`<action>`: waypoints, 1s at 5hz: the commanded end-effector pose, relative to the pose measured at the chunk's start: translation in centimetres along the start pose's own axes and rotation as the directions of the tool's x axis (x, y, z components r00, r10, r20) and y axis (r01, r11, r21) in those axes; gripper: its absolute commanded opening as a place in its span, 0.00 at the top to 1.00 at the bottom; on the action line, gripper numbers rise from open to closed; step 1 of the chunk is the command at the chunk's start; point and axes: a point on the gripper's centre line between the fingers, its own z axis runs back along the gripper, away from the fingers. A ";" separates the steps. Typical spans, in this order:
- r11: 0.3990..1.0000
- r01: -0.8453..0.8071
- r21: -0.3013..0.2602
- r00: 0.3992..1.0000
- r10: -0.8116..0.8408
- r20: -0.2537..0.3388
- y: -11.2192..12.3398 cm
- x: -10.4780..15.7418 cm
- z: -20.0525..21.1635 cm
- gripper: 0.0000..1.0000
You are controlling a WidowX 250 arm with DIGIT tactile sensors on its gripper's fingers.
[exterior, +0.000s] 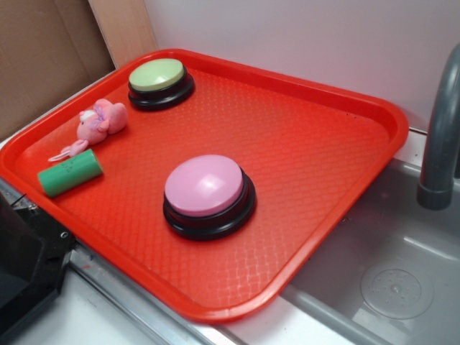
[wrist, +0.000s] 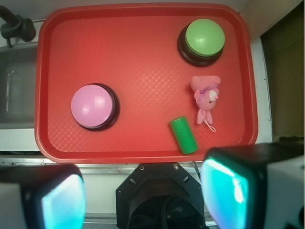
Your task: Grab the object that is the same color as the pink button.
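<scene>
Exterior: pink plush toy [exterior: 102, 121] lies at the red tray's [exterior: 316, 136] left edge, btwn green button [exterior: 160, 84] and green cylinder [exterior: 70, 172], well apart from pink button [exterior: 207, 194]; no claw in view. Wrist: gripper [wrist: 143, 195] jaws spread wide, empty, hanging off tray's near rim. Toy [wrist: 206, 97] sits ahead and to your right, long axis pointing roughly away from you, cord tail nearest; cylinder [wrist: 183, 135] close beside, so little room that side.

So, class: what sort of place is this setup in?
Probably a toy or mock kitchen sink area: a grey faucet stands over a grey sink basin, and the red tray rests across the counter edge beside it.
</scene>
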 end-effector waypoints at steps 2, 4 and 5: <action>0.996 -0.088 -0.030 0.996 0.089 0.033 2.0 2.0 -2.3 0.00; 0.956 -0.292 -0.014 0.941 0.290 0.174 6.0 4.3 -6.7 0.00; 0.942 -0.331 -0.053 0.922 0.335 0.196 8.0 5.0 -8.9 0.00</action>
